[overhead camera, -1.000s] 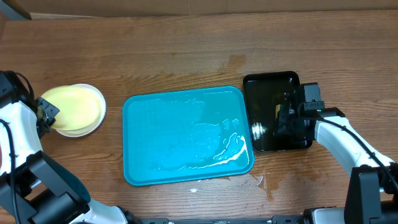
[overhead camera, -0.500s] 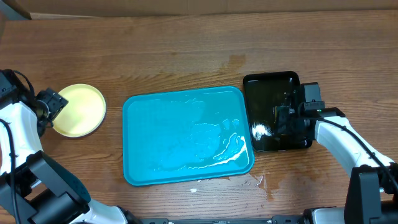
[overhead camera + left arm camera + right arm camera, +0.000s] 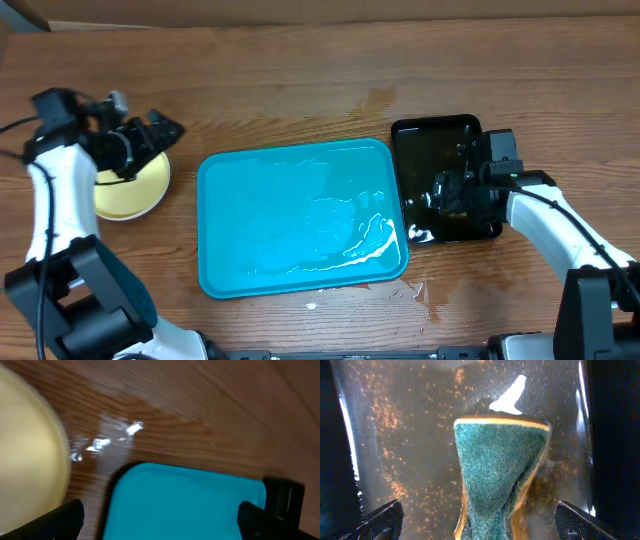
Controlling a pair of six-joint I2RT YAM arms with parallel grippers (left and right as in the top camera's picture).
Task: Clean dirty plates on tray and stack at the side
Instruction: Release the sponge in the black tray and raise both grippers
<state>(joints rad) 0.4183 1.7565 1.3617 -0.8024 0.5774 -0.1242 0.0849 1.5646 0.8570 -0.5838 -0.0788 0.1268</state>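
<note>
Left gripper (image 3: 160, 135): I find it above the table (image 3: 300, 90), over the far right edge of the pale yellow-green plate (image 3: 130, 195). Its fingers (image 3: 65, 520) are spread wide with nothing between them. That plate sits on the bare wood at the left, well apart from the turquoise tray (image 3: 290, 220) and outside it. My left forearm crosses its near-left part. I see no smear on the visible face. I cannot tell whether other plates lie under it. The turquoise tray lies in the middle of the table with no plate on it. Its floor carries a glossy wet film with pale streaks toward the near right corner, and a small wet patch (image 3: 415, 292) lies on the wood just beyond that corner. Right gripper (image 3: 447, 192): I find it low over the narrow black tray (image 3: 440, 135), which lies just beside the right edge of the turquoise tray. Its fingers (image 3: 380, 520) stand wide. A green scouring sponge (image 3: 497, 475) with a yellow backing sits between them, crumpled and narrowed at its near end. It touches neither finger that I can see. The black tray floor beneath is wet and speckled.
</note>
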